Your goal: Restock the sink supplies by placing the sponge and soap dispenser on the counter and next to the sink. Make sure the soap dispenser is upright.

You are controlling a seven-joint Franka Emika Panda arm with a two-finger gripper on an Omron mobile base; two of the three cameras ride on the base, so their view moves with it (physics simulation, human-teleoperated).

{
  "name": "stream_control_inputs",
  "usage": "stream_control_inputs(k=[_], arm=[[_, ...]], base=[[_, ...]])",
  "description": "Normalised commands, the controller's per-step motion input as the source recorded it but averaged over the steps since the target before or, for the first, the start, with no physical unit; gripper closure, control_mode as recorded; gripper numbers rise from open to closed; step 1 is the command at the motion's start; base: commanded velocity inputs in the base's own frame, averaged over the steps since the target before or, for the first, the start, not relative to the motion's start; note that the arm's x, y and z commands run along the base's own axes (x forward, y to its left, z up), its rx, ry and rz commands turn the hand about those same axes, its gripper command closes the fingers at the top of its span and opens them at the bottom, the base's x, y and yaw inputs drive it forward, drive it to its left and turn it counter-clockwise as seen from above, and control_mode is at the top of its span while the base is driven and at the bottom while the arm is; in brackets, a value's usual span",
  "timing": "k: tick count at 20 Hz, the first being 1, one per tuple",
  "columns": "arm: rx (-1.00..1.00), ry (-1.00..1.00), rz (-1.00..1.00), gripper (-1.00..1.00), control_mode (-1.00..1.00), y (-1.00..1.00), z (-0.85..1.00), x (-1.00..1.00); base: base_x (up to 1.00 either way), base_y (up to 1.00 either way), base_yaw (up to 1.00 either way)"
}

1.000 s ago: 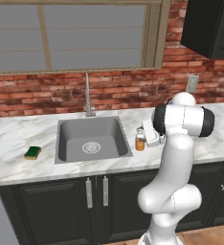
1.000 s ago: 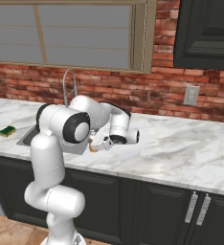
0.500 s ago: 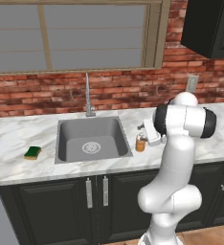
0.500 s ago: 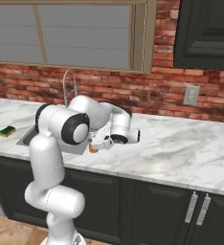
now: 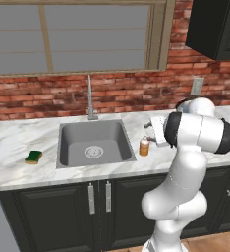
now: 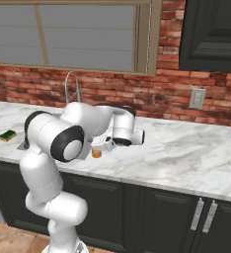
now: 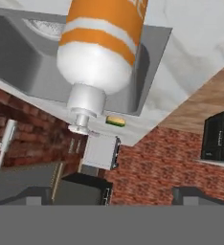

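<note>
Your left base view shows the sponge (image 5: 33, 157) by the tabletop's (image 5: 18, 142) left end; the soap dispenser (image 5: 144, 146), orange with whitish pump, stands upright beside the sink's (image 5: 95, 142) right rim. The pincer is open.

In the left base view the robot's gripper shows beside the forearm, but whether its jaws touch the soap dispenser (image 5: 144, 146) cannot be told. In the right base view the white upper arm hides most of the sink and the faucet's lower part, and only the bottle's orange lower part (image 6: 96, 152) shows. In the hand view the bottle (image 7: 102, 40) is cut off by the top edge, and the sponge (image 7: 115, 120) is too small for detail.
</note>
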Motion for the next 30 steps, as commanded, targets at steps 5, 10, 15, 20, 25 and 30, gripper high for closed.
stream_control_inputs(k=[5, 10, 15, 20, 25, 30], arm=[[0.00, -0.01, -0.02, -1.00, -1.00, 0.70, 0.46, -0.35], [-0.10, 0.00, -0.03, -1.00, -1.00, 0.99, 0.35, -0.34], [-0.21, 0.00, -0.02, -1.00, -1.00, 0.94, 0.26, -0.50], [-0.19, -0.01, 0.00, -1.00, -1.00, 0.68, 0.09, -0.82], [-0.14, -0.10, 0.00, -1.00, -1.00, 0.40, 0.00, -0.97], [-0.11, -0.14, 0.00, -1.00, -1.00, 0.37, 0.03, -0.87]], base=[[0.00, 0.00, 0.00], [0.00, 0.00, 0.00], [0.00, 0.00, 0.00], [0.00, 0.00, 0.00], [0.00, 0.00, 0.00], [0.00, 0.00, 0.00]])
